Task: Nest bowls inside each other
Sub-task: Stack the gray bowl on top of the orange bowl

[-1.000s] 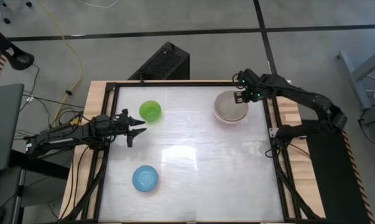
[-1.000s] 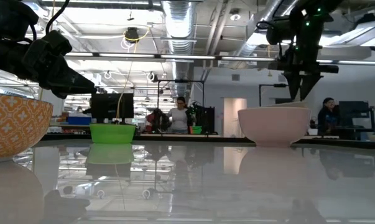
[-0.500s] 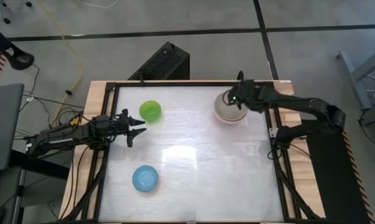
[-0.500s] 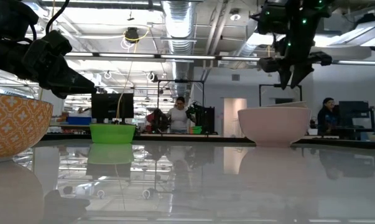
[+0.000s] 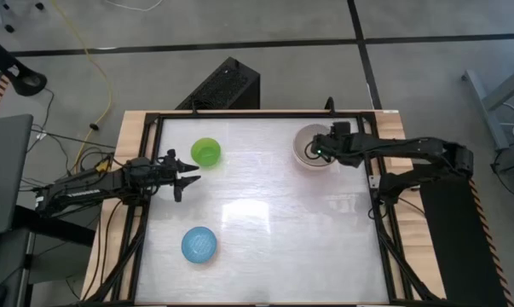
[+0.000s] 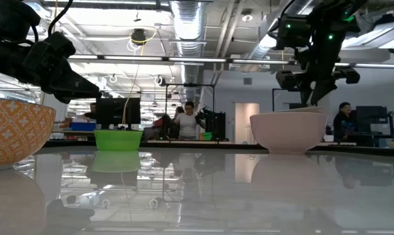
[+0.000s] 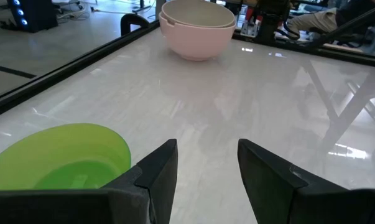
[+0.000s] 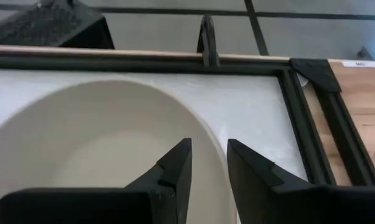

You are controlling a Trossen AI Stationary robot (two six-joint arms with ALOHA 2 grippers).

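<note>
A cream-white bowl sits nested in a pale pink bowl point(image 5: 312, 149) at the table's far right, also in the low view point(image 6: 288, 132) and the left wrist view point(image 7: 196, 28). My right gripper point(image 5: 319, 152) point(image 8: 209, 163) hangs over this stack, open, slanting down. One finger is over the inside of the top bowl, the other outside its rim. A green bowl point(image 5: 206, 152) point(image 7: 63, 155) stands at the far left, rim up. A blue bowl point(image 5: 199, 245) stands at the near left. My left gripper point(image 5: 186, 176) point(image 7: 206, 168) waits open just near of the green bowl. My right gripper straddles the top bowl's rim point(image 8: 206, 134) on the stack's right side, coming from above at a slant. Whether either finger touches the rim, I cannot tell. The stack rests on the table.
An orange patterned bowl point(image 6: 14, 134) stands close to the low camera at its left. A black frame point(image 5: 380, 183) borders the white tabletop. The middle and near right of the table hold no objects. People stand in the room beyond the table.
My right gripper has come from beyond the stack's far right rim toward the table's near edge and down over the top bowl, its wrist turning as it went. The bowls and my left arm have kept still.
</note>
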